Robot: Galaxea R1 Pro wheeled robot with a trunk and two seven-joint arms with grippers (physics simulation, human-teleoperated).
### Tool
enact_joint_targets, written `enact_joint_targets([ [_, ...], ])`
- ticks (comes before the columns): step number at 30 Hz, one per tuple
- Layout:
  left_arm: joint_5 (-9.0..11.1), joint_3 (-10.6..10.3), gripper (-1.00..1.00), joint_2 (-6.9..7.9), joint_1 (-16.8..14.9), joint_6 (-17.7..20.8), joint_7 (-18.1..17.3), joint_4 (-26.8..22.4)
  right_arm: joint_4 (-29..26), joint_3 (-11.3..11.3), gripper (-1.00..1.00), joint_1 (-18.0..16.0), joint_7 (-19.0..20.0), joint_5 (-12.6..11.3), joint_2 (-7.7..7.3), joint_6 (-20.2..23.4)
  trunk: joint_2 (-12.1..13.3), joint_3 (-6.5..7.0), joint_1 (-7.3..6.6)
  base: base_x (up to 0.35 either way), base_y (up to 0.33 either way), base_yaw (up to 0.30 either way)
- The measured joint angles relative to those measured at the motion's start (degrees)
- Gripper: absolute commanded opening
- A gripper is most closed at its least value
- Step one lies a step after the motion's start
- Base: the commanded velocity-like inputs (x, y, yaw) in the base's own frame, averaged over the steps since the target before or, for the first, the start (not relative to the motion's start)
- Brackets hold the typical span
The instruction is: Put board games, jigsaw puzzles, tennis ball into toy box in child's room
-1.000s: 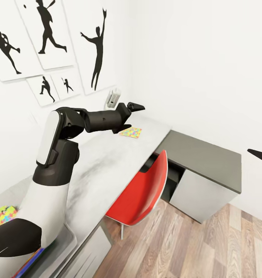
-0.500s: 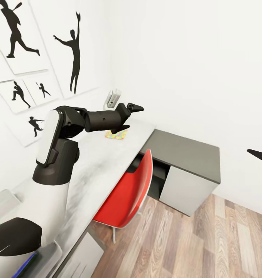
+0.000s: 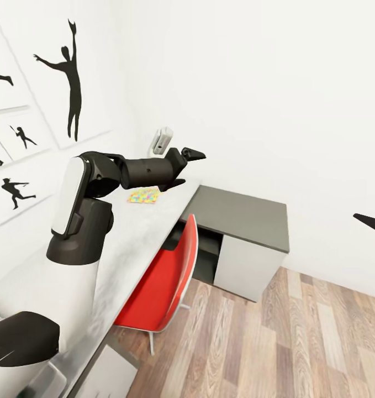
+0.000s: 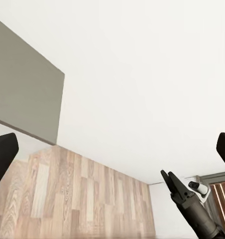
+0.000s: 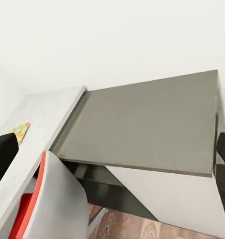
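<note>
My view has swung right since a second ago: the prints (image 3: 71,83) have slid toward the left edge, the toy box with the colourful things in it has dropped out of sight at the lower left, and more floor (image 3: 297,342) shows. My arms sit at the same spots in the head view as before.

At far left the silhouette prints hang on the white wall. My left arm reaches out over the table (image 3: 126,243), and my left gripper (image 3: 181,166) hangs above its pale top with its fingers spread and nothing between them; in the left wrist view both fingertips (image 4: 3,154) sit far apart at the picture's edges.

Just beside that gripper a puzzle (image 3: 144,195) lies flat on the pale top, near the far end; the right wrist view catches its corner (image 5: 19,131) too.

Next comes the red chair (image 3: 159,287), pushed in at the table's edge, then the dark section (image 3: 242,213) over its white cabinet front.

At far right my right gripper (image 3: 372,224) pokes in over the floor, open and empty, its tips (image 5: 4,154) wide apart.
</note>
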Motion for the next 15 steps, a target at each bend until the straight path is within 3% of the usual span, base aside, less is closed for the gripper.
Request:
enact_joint_targets([
  [7, 0.0, 0.03, 1.0, 0.01, 0.01, 0.0, 0.04, 0.0, 0.02, 0.0, 1.0, 0.0, -0.01, 0.0, 0.0, 0.01, 0.0, 0.33, 0.0, 0.01, -0.012, -0.257],
  [15, -0.01, 0.04, 1.0, 0.03, 0.03, -0.02, 0.83, -0.01, -0.08, 0.09, 1.0, -0.01, -0.03, 0.0, 0.02, 0.03, 0.0, 0.71, -0.02, 0.148, -0.171, -0.257],
])
